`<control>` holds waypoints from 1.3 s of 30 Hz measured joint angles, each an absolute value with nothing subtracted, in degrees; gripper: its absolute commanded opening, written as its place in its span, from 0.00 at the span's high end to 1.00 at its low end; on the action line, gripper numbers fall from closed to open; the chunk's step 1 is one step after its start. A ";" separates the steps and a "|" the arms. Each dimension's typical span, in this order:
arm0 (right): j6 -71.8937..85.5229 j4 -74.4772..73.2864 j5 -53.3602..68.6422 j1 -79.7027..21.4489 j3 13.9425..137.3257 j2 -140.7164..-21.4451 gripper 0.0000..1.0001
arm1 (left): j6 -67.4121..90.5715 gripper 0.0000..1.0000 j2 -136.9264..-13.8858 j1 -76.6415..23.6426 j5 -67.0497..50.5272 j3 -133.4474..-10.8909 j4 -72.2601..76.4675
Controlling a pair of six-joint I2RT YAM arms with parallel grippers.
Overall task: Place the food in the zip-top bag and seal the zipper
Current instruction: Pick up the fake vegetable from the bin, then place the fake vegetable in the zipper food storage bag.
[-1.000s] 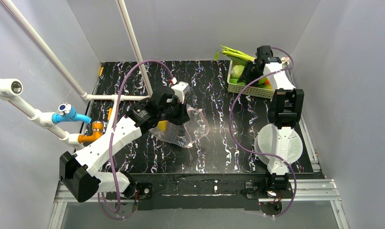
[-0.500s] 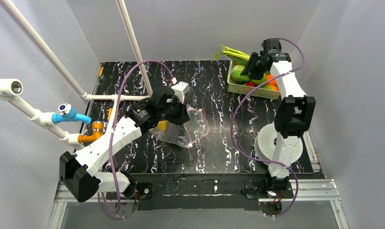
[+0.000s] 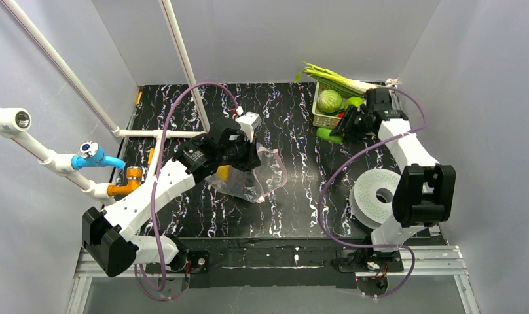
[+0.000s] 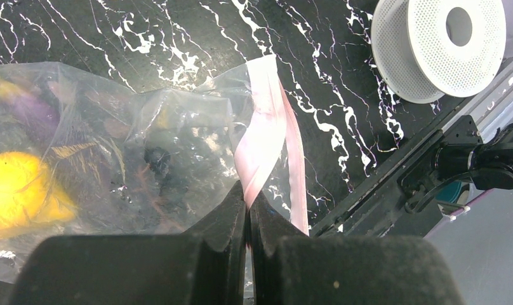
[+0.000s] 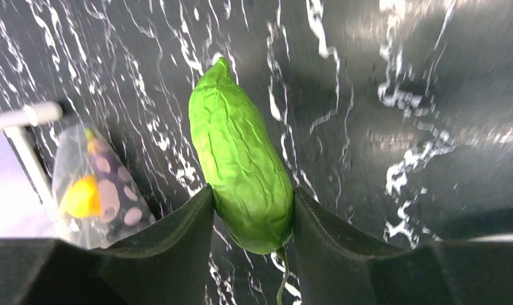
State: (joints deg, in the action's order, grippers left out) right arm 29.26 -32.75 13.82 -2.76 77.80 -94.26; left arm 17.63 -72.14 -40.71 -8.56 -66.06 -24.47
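Note:
The zip-top bag (image 3: 265,175) lies clear and crinkled mid-table, with a yellow food piece (image 4: 19,190) and a dark purple one (image 4: 32,108) inside. My left gripper (image 4: 248,197) is shut on the bag's pink zipper (image 4: 266,121), holding that edge up. My right gripper (image 5: 253,197) is shut on a wrinkled green vegetable (image 5: 241,159), hanging above the table just in front of the basket (image 3: 322,120). In the top view that vegetable (image 3: 328,135) shows beside the right gripper (image 3: 344,127). More food sits in the basket, including a round green cabbage (image 3: 328,101).
A long green-and-white leek (image 3: 334,78) lies across the basket's far edge. A white spool (image 3: 380,196) sits at the near right by the right arm's base. White pipes (image 3: 183,65) and a blue fitting (image 3: 91,156) stand at the left.
My right gripper came up out of the basket with the green vegetable and swung nearer, off the basket's edge. The left gripper and bag have not moved.

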 measured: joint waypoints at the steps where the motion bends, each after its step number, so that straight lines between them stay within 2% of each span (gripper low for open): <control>1: 29.80 -32.12 14.61 -3.09 74.91 -92.79 0.99 | 17.63 1.00 -72.25 -40.71 -8.56 -66.06 -24.47; 11: 32.88 -27.42 17.23 -12.80 55.20 -76.62 0.99 | 18.17 1.00 -74.81 -40.71 -8.82 -66.06 -24.38; 19: 31.46 -26.85 11.60 -21.37 48.38 -61.06 0.99 | 18.22 1.00 -74.81 -40.71 -8.82 -66.06 -24.03; 25: 29.69 -26.00 9.50 -26.72 47.68 -52.16 0.99 | 18.22 1.00 -74.81 -40.71 -8.82 -66.06 -24.01; 30: 30.02 -21.52 9.34 -32.49 45.21 -50.26 0.99 | 18.17 1.00 -74.81 -40.71 -8.69 -66.06 -24.01; 39: 31.97 -15.25 9.45 -37.91 45.36 -56.23 0.99 | 18.02 1.00 -74.81 -40.71 -8.88 -66.06 -23.66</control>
State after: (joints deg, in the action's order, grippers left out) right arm 31.97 -15.25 9.45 -37.91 45.36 -56.23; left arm 18.02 -74.81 -40.71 -8.88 -66.06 -23.66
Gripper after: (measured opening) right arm 0.513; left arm 0.009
